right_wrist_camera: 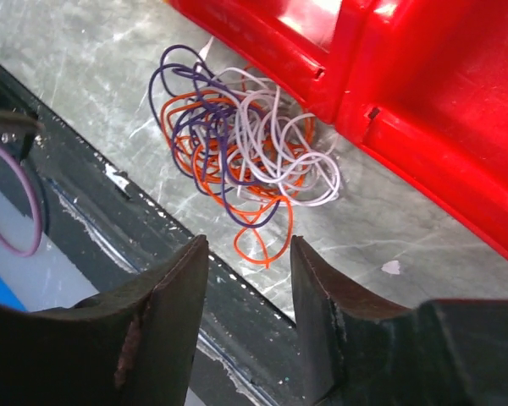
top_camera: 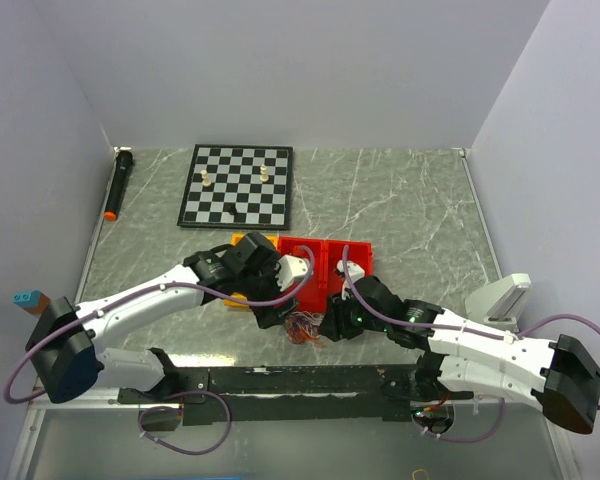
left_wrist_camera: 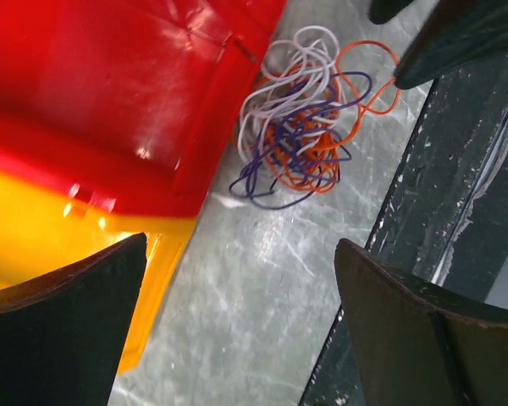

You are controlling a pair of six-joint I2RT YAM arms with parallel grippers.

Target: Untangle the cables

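The cables (top_camera: 303,328) lie in one tangled bunch of thin orange, white and purple loops on the marble table, just in front of the red bins. In the left wrist view the cables (left_wrist_camera: 300,127) sit well ahead of my left gripper (left_wrist_camera: 241,245), which is open wide over bare table. In the right wrist view the cables (right_wrist_camera: 241,156) lie just beyond my right gripper (right_wrist_camera: 249,244). Its jaws stand apart, and an orange loop reaches in between the tips. In the top view, my left gripper (top_camera: 268,305) and right gripper (top_camera: 332,325) flank the bunch.
Red bins (top_camera: 325,262) stand right behind the cables, with a yellow bin (left_wrist_camera: 34,228) beside them. A black rail (top_camera: 300,382) runs along the near edge, close to the bunch. A chessboard (top_camera: 237,186) with three pieces and a black marker (top_camera: 118,183) lie farther back.
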